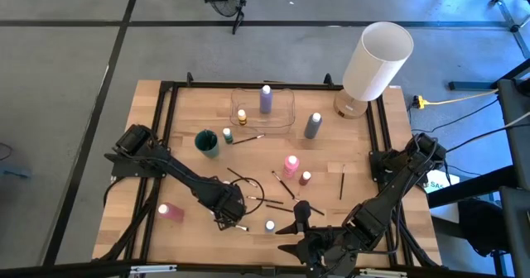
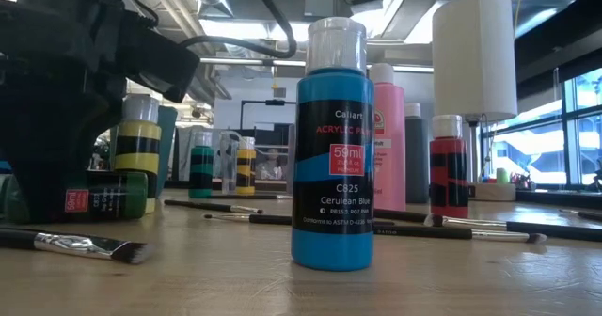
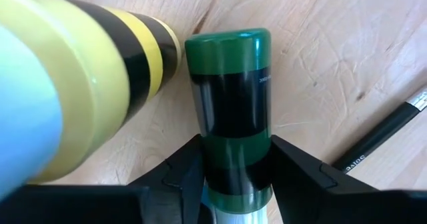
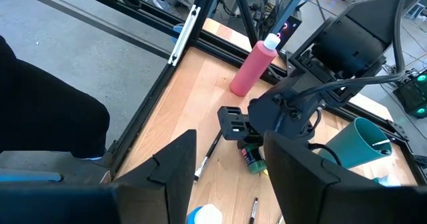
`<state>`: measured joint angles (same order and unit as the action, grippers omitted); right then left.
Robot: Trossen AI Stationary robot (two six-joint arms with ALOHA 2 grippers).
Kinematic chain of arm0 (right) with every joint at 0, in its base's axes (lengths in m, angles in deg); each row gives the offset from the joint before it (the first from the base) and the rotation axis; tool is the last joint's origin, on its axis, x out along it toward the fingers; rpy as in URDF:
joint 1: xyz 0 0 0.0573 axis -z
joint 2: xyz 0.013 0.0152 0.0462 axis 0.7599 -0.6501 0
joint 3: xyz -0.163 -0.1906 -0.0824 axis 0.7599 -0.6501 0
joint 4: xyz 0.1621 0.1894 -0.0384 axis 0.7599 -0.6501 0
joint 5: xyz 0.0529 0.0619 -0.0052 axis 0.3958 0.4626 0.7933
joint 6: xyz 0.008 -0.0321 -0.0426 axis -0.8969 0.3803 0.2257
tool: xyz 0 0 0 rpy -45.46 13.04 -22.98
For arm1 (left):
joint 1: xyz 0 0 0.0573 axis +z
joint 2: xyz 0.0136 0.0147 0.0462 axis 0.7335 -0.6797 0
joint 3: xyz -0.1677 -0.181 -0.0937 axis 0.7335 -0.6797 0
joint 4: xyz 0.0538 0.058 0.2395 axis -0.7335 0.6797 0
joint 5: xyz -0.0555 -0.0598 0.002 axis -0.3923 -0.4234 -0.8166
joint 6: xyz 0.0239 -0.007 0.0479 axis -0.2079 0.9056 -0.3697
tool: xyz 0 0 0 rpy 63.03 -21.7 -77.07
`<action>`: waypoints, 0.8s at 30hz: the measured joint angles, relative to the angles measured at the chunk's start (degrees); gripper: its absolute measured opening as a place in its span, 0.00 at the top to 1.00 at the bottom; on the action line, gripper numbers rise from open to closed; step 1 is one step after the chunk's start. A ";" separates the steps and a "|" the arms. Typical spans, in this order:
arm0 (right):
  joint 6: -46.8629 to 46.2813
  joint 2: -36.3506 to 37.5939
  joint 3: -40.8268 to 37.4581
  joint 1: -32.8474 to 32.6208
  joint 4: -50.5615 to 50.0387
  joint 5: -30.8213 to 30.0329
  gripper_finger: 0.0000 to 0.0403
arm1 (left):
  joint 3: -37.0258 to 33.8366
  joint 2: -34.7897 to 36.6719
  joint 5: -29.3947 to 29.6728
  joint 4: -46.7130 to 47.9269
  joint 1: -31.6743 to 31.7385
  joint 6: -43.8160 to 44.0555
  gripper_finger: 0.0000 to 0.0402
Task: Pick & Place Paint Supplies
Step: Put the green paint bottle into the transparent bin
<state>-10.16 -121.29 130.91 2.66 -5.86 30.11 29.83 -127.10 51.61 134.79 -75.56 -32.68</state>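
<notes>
My left gripper (image 1: 225, 216) (image 3: 233, 159) is low over the table's near middle, shut on a small green, black-banded paint bottle (image 3: 230, 97) (image 2: 103, 196) that lies on its side. A yellow, black-banded bottle (image 3: 80, 84) (image 2: 138, 142) stands right beside it. My right gripper (image 1: 298, 220) (image 4: 230, 177) is open and hovers above the near edge, touching nothing. A blue bottle (image 1: 270, 226) (image 2: 331, 156) stands just below it. Dark-handled brushes (image 1: 286, 187) lie scattered on the wood. My left gripper pinches the green bottle between its two fingers (image 3: 297, 167), on the side walls close to the white-capped end (image 3: 233, 211). It points straight down, its arm coming from the table's left. The bottle's base (image 3: 227, 44) points away from the gripper. Whether the bottle is off the wood, I cannot tell.
A clear tray (image 1: 281, 117) at the far middle holds a purple bottle (image 1: 266, 98) and a small yellow one. Around it are a grey bottle (image 1: 312, 125), a pink bottle (image 1: 291, 166), a small red one (image 1: 305, 178), a teal cup (image 1: 206, 142), a second standing pink bottle (image 1: 170, 212) and the white lamp (image 1: 377, 59).
</notes>
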 joint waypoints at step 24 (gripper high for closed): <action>0.00 0.00 0.00 0.01 -0.32 1.11 0.56 | 12.28 0.02 3.38 11.80 -1.65 -0.14 0.65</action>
<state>-10.16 -121.29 130.91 2.67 -6.18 31.23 42.11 -127.08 54.99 146.59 -77.21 -32.82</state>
